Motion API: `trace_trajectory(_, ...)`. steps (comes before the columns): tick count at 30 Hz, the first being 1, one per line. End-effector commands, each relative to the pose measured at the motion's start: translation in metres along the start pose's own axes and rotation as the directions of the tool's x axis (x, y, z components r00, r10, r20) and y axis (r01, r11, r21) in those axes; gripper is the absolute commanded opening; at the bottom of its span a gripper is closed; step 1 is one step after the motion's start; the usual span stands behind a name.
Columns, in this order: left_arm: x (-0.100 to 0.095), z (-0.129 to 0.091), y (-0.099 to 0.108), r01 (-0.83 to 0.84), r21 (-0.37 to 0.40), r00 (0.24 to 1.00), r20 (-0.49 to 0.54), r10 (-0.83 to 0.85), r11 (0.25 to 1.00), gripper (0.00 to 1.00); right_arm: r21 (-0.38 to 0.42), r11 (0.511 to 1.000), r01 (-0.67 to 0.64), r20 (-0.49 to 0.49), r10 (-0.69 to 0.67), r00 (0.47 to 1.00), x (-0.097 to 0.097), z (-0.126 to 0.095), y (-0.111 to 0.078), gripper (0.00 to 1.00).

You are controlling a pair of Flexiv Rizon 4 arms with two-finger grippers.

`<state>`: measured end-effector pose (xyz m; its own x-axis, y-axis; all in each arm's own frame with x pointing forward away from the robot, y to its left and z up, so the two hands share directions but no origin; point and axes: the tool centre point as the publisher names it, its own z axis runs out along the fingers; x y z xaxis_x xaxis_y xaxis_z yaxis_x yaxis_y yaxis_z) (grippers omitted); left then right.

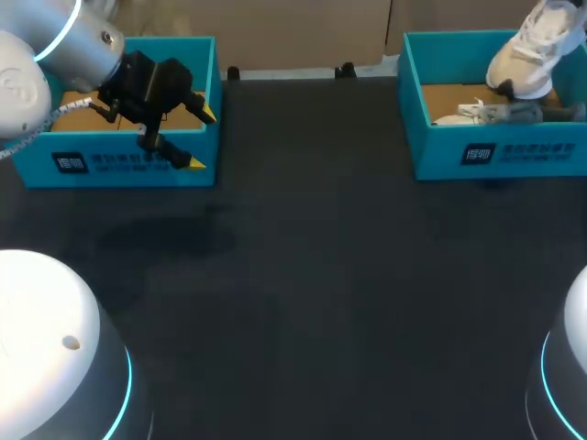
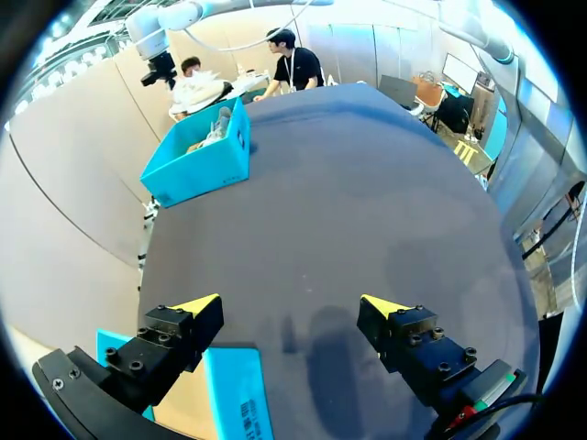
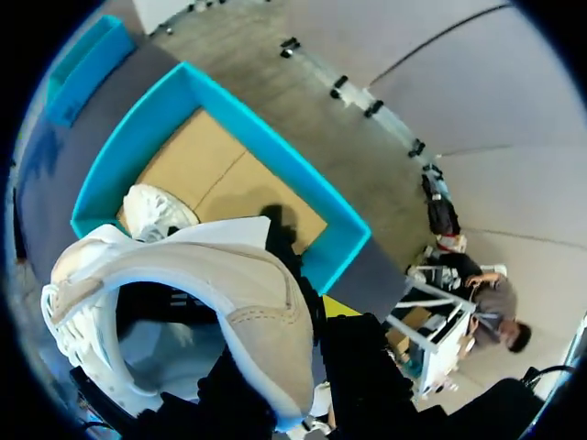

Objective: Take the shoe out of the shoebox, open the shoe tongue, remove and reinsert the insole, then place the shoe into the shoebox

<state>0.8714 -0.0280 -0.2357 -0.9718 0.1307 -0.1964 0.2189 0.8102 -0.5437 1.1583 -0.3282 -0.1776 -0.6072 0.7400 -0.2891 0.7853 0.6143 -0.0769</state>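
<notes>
Left gripper (image 2: 289,316) released, nothing between the fingers; left shoebox (image 2: 229,394) wall just under one tip. Right gripper (image 3: 307,367) clenched on the white shoe (image 3: 229,302) at its collar, right shoebox (image 3: 266,137) open below the jaws.

The head camera looked down from above and behind onto the dark grey tabletop (image 1: 303,293). It sat far enough back to hold both turquoise cardboard boxes, the left shoebox (image 1: 110,176) and the right shoebox (image 1: 440,147). The left wrist camera sat close behind the left gripper (image 2: 289,304), over the left shoebox's corner. It faced across the table to the distant right shoebox, shared with the head view. The right wrist camera pointed steeply down into the right shoebox, very near the white lace-up sneaker (image 3: 257,321) filling its foreground. The head view showed that sneaker at its far right corner.
</notes>
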Motion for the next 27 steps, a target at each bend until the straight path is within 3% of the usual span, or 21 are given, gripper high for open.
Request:
trace_trajectory(1, 0.000, 0.000, 0.000, 0.000, -0.002, 1.000, 0.000, 0.000, 1.000, 1.00, 0.040, 0.957, -0.286, 0.009, 0.286, 0.958, 0.005, -0.002, -0.008, 0.00)
trace_trajectory(7, 0.000, 0.000, 0.000, 0.000, -0.002, 1.000, 0.000, 0.000, 1.000, 1.00, 0.059, 0.918, -0.393, 0.011, 0.393, 0.919, 0.004, -0.003, -0.015, 0.00)
trace_trajectory(13, 0.000, 0.000, 0.000, 0.000, -0.002, 1.000, 0.000, 0.000, 1.000, 1.00, 0.140, 0.859, -0.493, -0.011, 0.499, 0.866, 0.007, -0.001, -0.025, 0.00)
trace_trajectory(19, 0.000, 0.000, 0.000, 0.000, -0.002, 1.000, 0.000, 0.000, 1.000, 1.00, 0.168, 0.827, -0.536, -0.012, 0.546, 0.838, 0.009, -0.001, -0.027, 0.00)
trace_trajectory(27, 0.000, 0.000, 0.000, 0.000, -0.002, 1.000, 0.000, 0.000, 1.000, 1.00, 0.168, 0.827, -0.536, -0.012, 0.546, 0.838, 0.009, -0.001, -0.027, 0.00)
